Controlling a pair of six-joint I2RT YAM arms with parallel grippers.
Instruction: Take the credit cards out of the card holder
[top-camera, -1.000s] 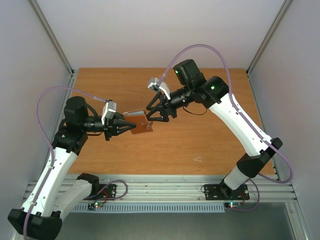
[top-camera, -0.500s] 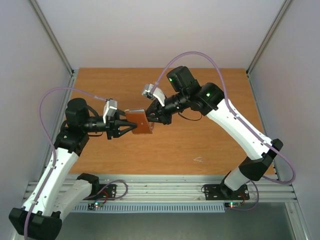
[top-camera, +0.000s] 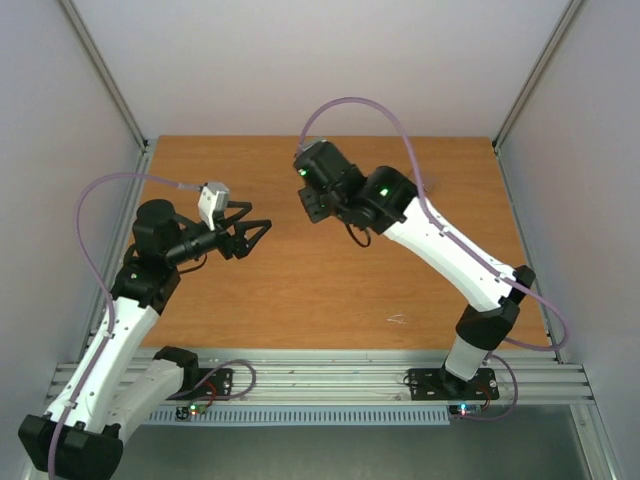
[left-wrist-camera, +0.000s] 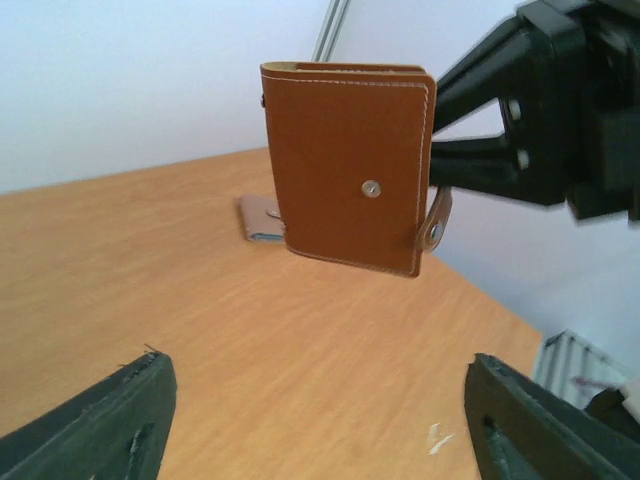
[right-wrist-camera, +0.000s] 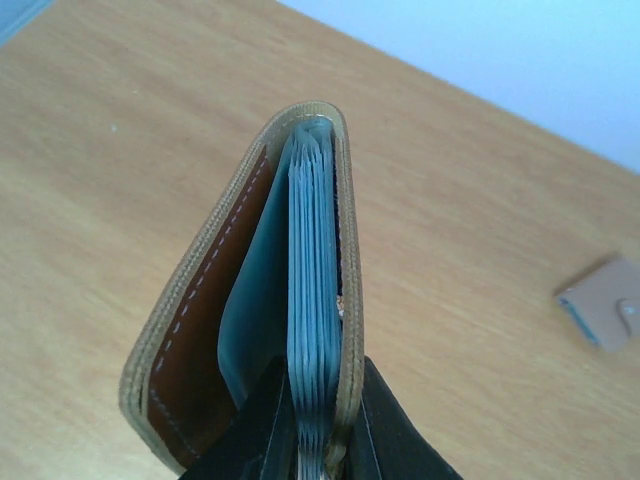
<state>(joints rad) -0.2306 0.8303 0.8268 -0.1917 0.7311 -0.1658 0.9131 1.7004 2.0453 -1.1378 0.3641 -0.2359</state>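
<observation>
The card holder (left-wrist-camera: 352, 165), brown stitched leather with a snap tab, hangs upright in the air. My right gripper (right-wrist-camera: 318, 400) is shut on one cover and a pack of pale blue leaves (right-wrist-camera: 312, 300); the other cover (right-wrist-camera: 195, 330) splays outward. A teal-green face (right-wrist-camera: 250, 300) shows in the gap, and I cannot tell the credit cards apart. My left gripper (left-wrist-camera: 315, 400) stands open and empty, well short of the holder, also seen in the top view as the left gripper (top-camera: 250, 232). From above, the right wrist (top-camera: 320, 185) hides the holder and its jaws.
A small tan flat piece (right-wrist-camera: 605, 305) with a snap and a blue edge lies on the wooden table (top-camera: 330, 290), behind the holder in the left wrist view as the tan piece (left-wrist-camera: 258, 220). A white scuff (top-camera: 397, 320) marks the front. Frame posts and grey walls close the sides.
My left gripper opened, let go of the card holder and moved toward the far wall. My right gripper shut on the holder and turned over it, so the holder no longer shows from above.
</observation>
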